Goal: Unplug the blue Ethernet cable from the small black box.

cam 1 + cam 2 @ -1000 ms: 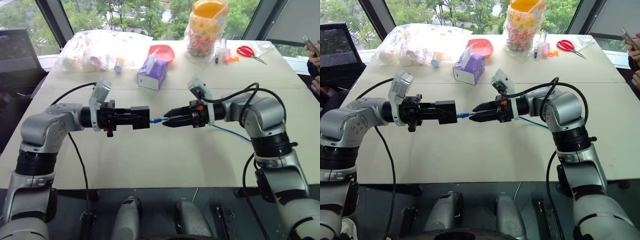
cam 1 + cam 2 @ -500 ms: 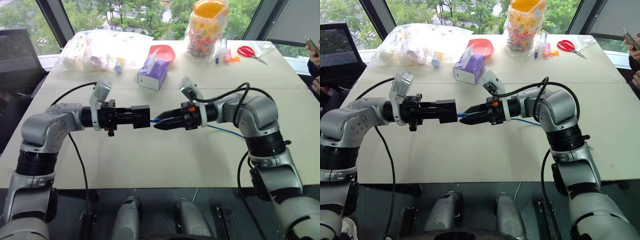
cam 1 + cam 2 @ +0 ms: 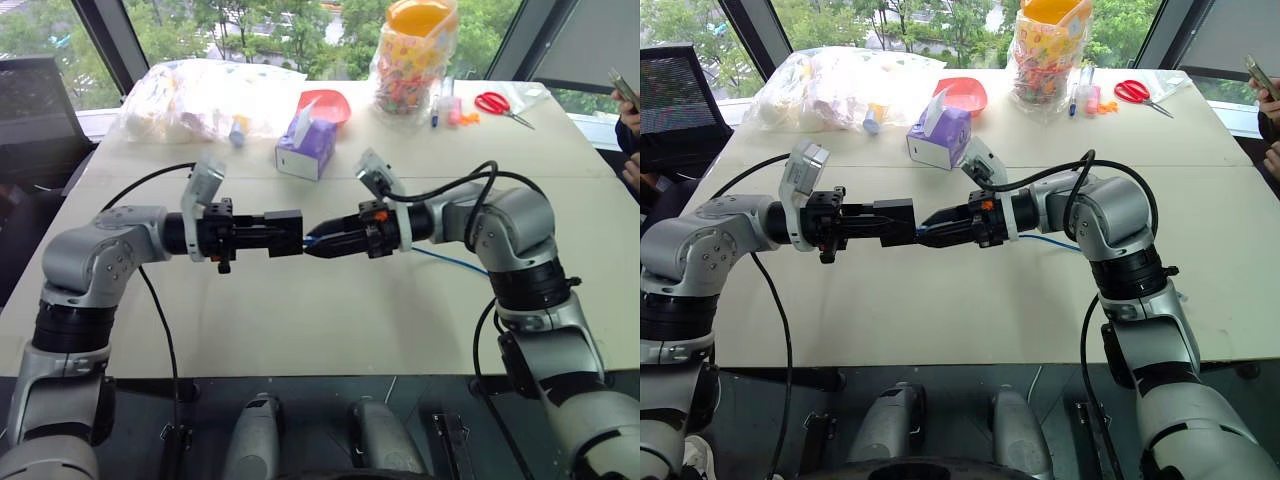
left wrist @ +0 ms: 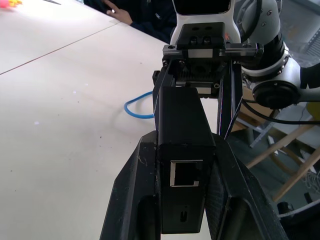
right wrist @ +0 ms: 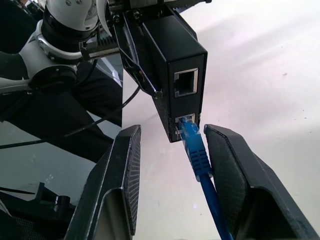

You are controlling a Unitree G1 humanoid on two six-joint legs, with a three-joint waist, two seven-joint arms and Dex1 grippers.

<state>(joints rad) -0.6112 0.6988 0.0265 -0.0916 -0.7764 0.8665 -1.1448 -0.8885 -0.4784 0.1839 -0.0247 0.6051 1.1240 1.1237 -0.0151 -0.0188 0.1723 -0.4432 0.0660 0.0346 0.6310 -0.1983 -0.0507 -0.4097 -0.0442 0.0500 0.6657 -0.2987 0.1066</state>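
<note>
while level, both arms (image 3: 110,250) tip-to-tip

Box (image 3: 282,233) in left tool (image 3: 285,234); cable (image 5: 199,156) plugged in, between right tool (image 5: 172,150) fingers.

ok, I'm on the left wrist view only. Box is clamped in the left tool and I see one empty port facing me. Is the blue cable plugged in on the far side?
Observer: Yes. The right wrist view shows the blue Ethernet cable with its plug seated in one of two ports on the far face of the small black box. The other port is empty.
Operator: Right tool got it?
Observer: Not gripped. The right tool is open, one finger on each side of the plug, with a clear gap on one side.
</note>
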